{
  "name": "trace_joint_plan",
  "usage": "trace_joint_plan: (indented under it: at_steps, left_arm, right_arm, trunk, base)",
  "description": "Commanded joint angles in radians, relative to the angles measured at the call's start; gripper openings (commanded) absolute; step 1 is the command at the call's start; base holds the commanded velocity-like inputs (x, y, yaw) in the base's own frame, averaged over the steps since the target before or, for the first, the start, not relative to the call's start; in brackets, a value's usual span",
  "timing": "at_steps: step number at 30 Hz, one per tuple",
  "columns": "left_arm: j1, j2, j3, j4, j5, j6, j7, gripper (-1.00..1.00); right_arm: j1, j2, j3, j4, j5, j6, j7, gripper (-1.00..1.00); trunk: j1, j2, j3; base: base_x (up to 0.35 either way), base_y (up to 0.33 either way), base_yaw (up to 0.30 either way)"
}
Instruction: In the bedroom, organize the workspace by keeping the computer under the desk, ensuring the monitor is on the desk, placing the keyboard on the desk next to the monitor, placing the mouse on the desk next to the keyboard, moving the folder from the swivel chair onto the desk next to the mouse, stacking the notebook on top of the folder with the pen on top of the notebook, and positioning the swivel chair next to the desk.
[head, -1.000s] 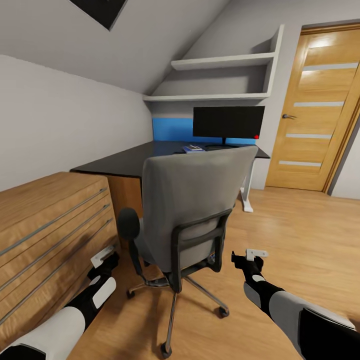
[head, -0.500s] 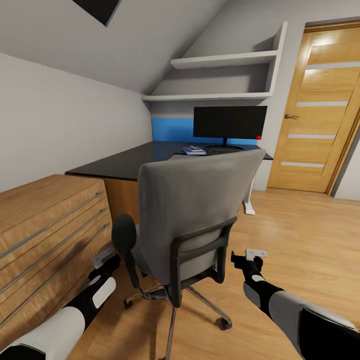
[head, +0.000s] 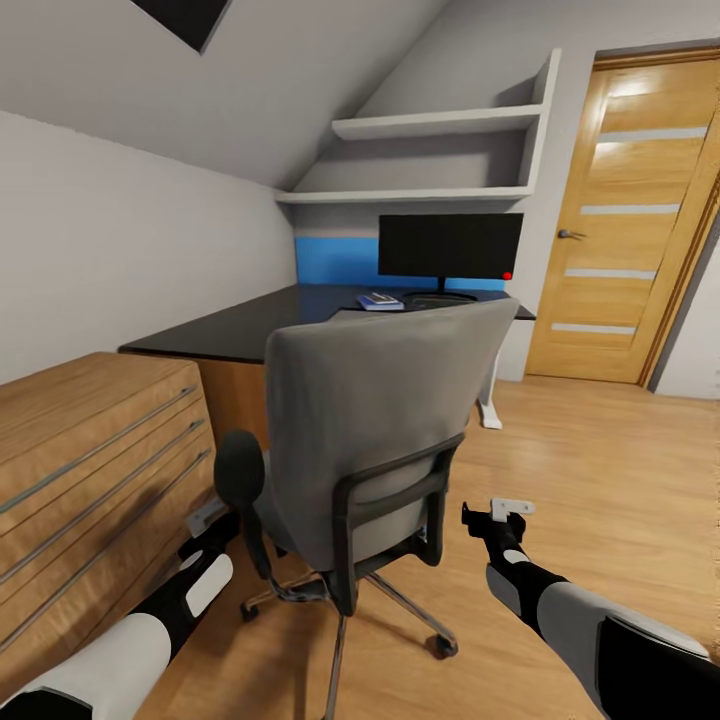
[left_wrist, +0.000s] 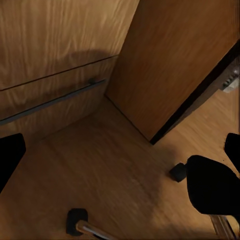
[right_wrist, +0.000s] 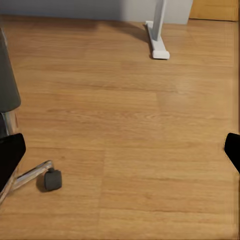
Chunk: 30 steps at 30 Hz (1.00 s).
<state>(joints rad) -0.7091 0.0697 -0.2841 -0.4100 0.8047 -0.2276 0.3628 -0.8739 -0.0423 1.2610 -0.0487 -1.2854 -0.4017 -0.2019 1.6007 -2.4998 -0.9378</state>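
We see the swivel chair (head: 375, 430) standing with its grey back toward us, between our 2 arms and close to the desk (head: 290, 315), whose glossy black top runs along the far wall. The left gripper (head: 205, 520) hangs low beside the wooden drawer chest (head: 95, 450), just left of the chair's black armrest (head: 240, 470), and is not touching it; the right gripper (head: 495, 515) hovers over the wood floor (head: 600, 470) to the right of the chair, also apart from it. In both wrist views the black fingers (left_wrist: 10, 157) (right_wrist: 10, 155) sit at opposite edges with floor between them, so we judge both grippers spread wide and holding nothing. A chair caster (right_wrist: 51, 179) lies near the right gripper's fingers, on the floor seen between them. On the desk the monitor (head: 450, 247) stands upright, and the blue folder (head: 380, 301) lies just left of its base. What rests on the folder we cannot tell.
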Motion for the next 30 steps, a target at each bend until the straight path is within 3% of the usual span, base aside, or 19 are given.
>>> trace_joint_plan:
  at_steps: [1, 11, 19, 30]
  left_arm:
    - [-0.001, 0.001, -0.009, -0.001, 0.009, -0.004, 0.006, 1.0]
    - [-0.001, 0.0, -0.01, -0.001, 0.007, -0.004, 0.004, 1.0]
    - [-0.001, -0.001, -0.011, -0.001, 0.005, -0.004, 0.003, 1.0]
    - [-0.001, -0.003, -0.016, -0.001, 0.0, -0.003, 0.0, 1.0]
  right_arm:
    - [0.0, -0.001, 0.008, -0.003, -0.005, 0.0, -0.008, 1.0]
    - [0.001, 0.001, 0.01, -0.003, -0.001, -0.003, -0.007, 1.0]
    - [0.002, 0.003, 0.011, -0.003, 0.073, -0.021, -0.007, 1.0]
    - [0.003, 0.003, 0.012, -0.004, 0.083, -0.022, -0.007, 1.0]
  trunk:
    - [0.0, 0.0, 0.0]
    - [0.0, 0.0, 0.006]
    - [0.0, 0.0, 0.01]
    - [0.0, 0.0, 0.014]
  base:
    - [0.0, 0.0, -0.137]
    - [0.0, 0.0, -0.149]
    - [0.0, 0.0, -0.091]
    - [0.0, 0.0, -0.102]
